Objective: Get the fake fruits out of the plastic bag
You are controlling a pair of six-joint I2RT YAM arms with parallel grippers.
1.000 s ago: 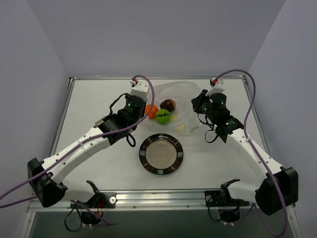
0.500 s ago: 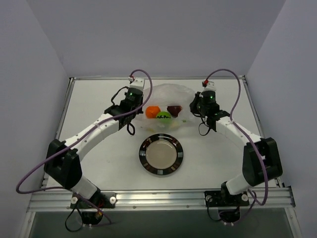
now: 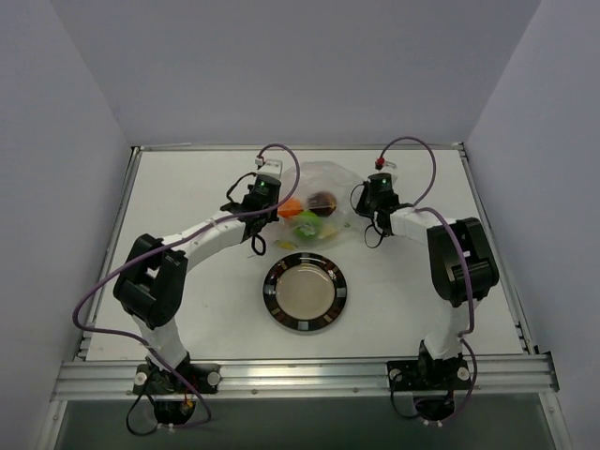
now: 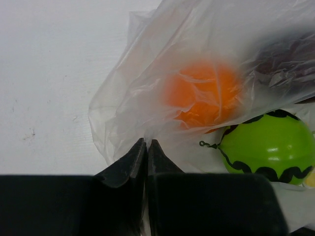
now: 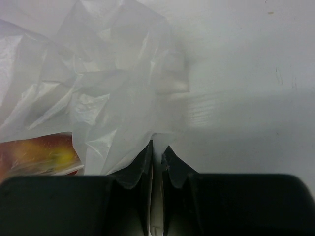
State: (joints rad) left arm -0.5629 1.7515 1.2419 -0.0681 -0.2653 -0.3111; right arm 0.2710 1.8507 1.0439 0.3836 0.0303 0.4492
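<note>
The clear plastic bag (image 3: 323, 180) lies at the back middle of the table. The orange fruit (image 3: 290, 206), the green fruit (image 3: 307, 226) and the maroon fruit (image 3: 323, 200) sit inside it. In the left wrist view the orange fruit (image 4: 204, 96) is under the film, the green fruit (image 4: 268, 147) lies bare at the right, and the maroon fruit (image 4: 290, 54) is a dark blur under the film. My left gripper (image 4: 146, 143) is shut on the bag's left edge (image 4: 123, 113). My right gripper (image 5: 157, 147) is shut on the bag's right edge (image 5: 118, 98).
A round dark-rimmed plate (image 3: 305, 292) lies on the table in front of the bag. Both arms reach far back, the left wrist (image 3: 262, 192) and the right wrist (image 3: 378, 195) on either side of the bag. The walls stand close behind the table.
Both arms have moved lower and their grippers have drawn closer to the bag. The bag has bunched up narrower, and the fruits have shifted slightly with it.
</note>
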